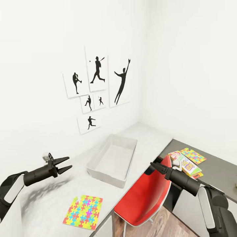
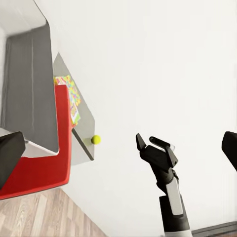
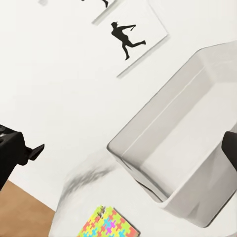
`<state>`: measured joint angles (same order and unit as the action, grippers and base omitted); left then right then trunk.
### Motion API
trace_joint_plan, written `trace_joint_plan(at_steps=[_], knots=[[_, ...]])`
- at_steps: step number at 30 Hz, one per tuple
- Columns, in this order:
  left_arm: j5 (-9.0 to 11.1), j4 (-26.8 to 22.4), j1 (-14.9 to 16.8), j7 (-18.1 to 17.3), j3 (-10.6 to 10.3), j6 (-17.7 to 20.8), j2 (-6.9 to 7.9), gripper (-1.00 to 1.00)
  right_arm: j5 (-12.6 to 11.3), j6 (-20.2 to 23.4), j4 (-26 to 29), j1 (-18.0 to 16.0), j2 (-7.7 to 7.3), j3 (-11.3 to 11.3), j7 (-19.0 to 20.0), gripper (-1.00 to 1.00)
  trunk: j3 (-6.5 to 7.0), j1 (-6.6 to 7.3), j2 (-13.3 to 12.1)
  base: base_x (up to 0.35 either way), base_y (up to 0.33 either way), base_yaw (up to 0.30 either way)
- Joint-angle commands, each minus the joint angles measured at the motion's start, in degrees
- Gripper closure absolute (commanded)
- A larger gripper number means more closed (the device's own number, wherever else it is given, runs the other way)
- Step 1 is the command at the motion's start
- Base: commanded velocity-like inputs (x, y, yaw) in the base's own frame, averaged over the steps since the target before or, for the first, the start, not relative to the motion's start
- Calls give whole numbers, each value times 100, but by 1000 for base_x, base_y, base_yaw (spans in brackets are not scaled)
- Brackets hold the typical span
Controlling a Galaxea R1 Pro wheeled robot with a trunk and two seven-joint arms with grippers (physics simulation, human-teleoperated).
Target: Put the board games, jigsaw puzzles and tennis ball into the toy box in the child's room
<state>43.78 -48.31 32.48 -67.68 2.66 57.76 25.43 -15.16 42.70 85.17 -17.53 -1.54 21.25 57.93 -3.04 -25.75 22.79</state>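
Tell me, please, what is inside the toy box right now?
Nothing shows in the toy box: its pale floor looks bare in the head view. Its near wall hides a strip of floor just behind it.

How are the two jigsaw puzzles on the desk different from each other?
The near jigsaw puzzle lies alone on the pale desk top, in front of the toy box. The far jigsaw puzzle lies on the lower dark section, close beside a game box. The near one is nearer the left hand, the far one nearer the right hand. Both are flat, multicoloured squares, still outside the toy box.
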Motion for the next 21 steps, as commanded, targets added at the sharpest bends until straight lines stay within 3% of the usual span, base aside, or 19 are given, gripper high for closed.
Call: trace_joint_plan(at_steps=[1,21], knots=[[0,-1,5,-26,0,30,3,-100,-20,25,-3,-5,1,3,8,-100,-13,-4,13,0,0,0],[-10,-3,-5,-61,0,25,61,-100,-36,23,10,-5,13,2,3,-100,-13,-4,13,0,0,0]])
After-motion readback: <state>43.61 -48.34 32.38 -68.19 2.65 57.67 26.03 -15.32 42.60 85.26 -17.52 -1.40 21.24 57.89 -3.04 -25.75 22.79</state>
